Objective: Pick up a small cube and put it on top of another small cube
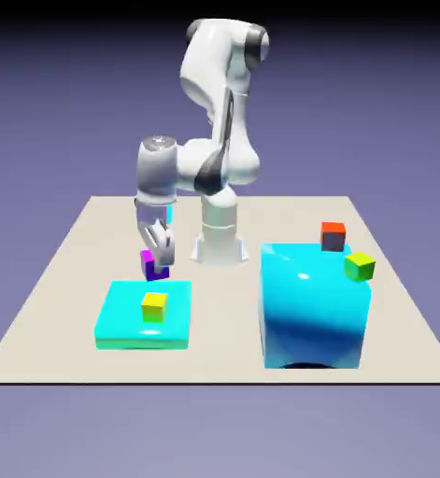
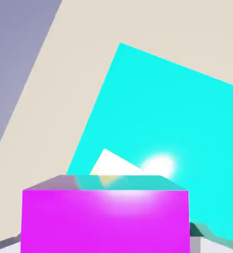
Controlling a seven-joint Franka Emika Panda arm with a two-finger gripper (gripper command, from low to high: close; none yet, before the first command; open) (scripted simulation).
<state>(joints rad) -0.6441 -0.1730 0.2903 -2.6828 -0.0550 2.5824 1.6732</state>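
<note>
**Purple cube in the grip, carry under way**

While the exterior view showed the gripper closed on the small cube, that purple cube hung just behind the flat cyan block, whose top carried a yellow cube. In the hand view, the small cube filled the bottom edge between the jaws, cyan block beyond. The step looked like transport; next, the cube needed centring over another small cube, probably the yellow one, before lowering
</note>
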